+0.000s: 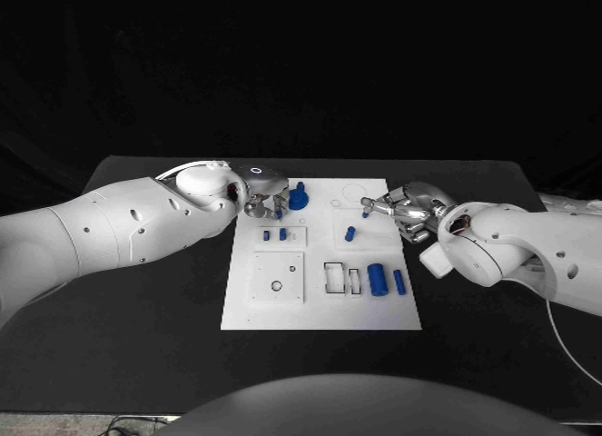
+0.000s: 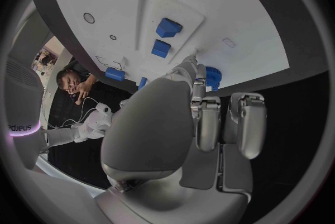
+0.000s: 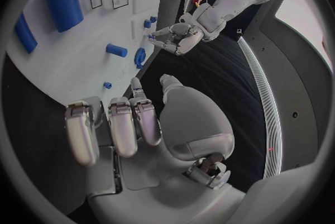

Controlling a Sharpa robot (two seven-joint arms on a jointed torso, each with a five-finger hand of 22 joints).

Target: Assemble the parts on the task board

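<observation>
The task board [image 1: 321, 309] lies mid-surface; the left robot hand [image 1: 264, 199] touches the blue geared part [image 1: 298, 196] at the far edge, its hold unclear; the right robot hand [image 1: 408, 208] is mostly closed near a small blue peg [image 1: 368, 212]; grasp that peg, then lower it upright, slowly, over its hole.

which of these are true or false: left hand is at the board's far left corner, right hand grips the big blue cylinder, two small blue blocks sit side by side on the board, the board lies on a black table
1. The left hand is at the far left corner of the task board. True.
2. The right hand grips the big blue cylinder. False: the cylinder lies on the board's near part, apart from that hand.
3. Two small blue blocks sit side by side on the board. True.
4. The board lies on a black table. True.
5. The blue gear-like part lies off the board. False: it is on it.
</observation>
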